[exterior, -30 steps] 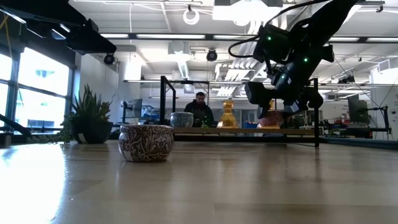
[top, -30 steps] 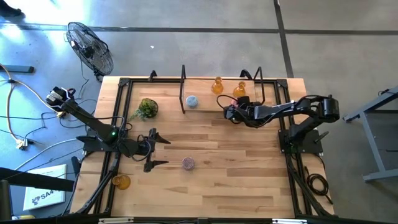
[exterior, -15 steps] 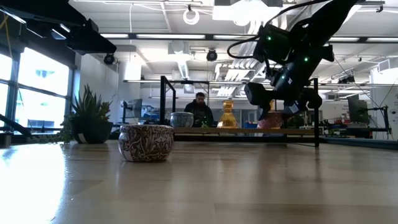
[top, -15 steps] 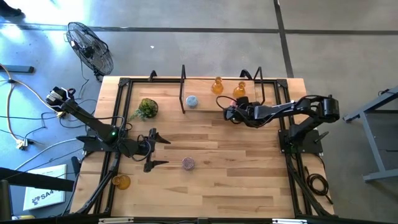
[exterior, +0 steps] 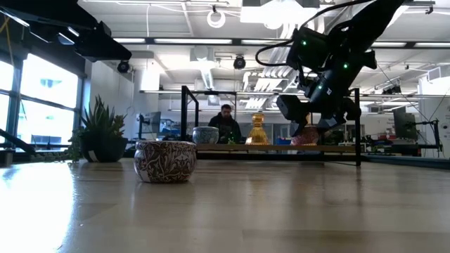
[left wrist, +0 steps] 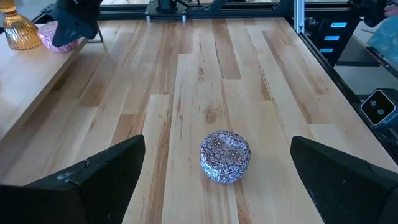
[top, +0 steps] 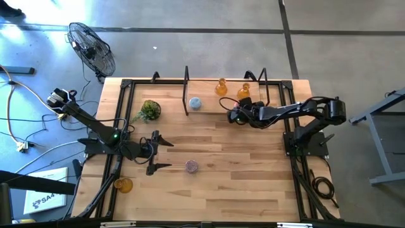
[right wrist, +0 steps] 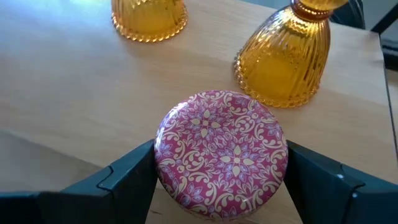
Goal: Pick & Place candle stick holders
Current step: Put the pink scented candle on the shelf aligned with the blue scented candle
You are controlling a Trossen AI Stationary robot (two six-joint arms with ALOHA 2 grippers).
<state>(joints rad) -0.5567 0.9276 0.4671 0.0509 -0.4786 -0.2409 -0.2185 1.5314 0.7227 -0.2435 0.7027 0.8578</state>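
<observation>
A pink patterned round candle stick holder point(right wrist: 221, 146) sits at the near edge of a raised wooden shelf point(top: 209, 95), with my right gripper point(top: 235, 114) shut on it. Two amber bottle-shaped holders point(right wrist: 283, 59) point(right wrist: 149, 15) stand upright just behind it, and a pale blue one point(top: 195, 102) stands farther left on the shelf. A lilac round holder point(left wrist: 225, 155) rests on its base on the table. My left gripper point(top: 157, 153) stands open a little to its left. Another amber holder point(top: 123, 185) lies near the front left corner. My right gripper pinches the pink holder by its round side wall point(right wrist: 163, 155), one finger point(right wrist: 124, 177) on each side. The fingers slant down from the table's right. The holder stays upright, top up; whether its base rests on the shelf I cannot tell.
A small green plant point(top: 150, 109) stands at the far left of the table. Black uprights point(top: 186, 88) frame the shelf. Bare wood lies between the two arms. Beyond the table a person point(exterior: 226, 121) sits in the room, and a fan point(top: 92, 47) stands on the floor.
My right gripper has rolled a little at the wrist over the shelf's near edge, keeping its place and its hold on the pink holder.
</observation>
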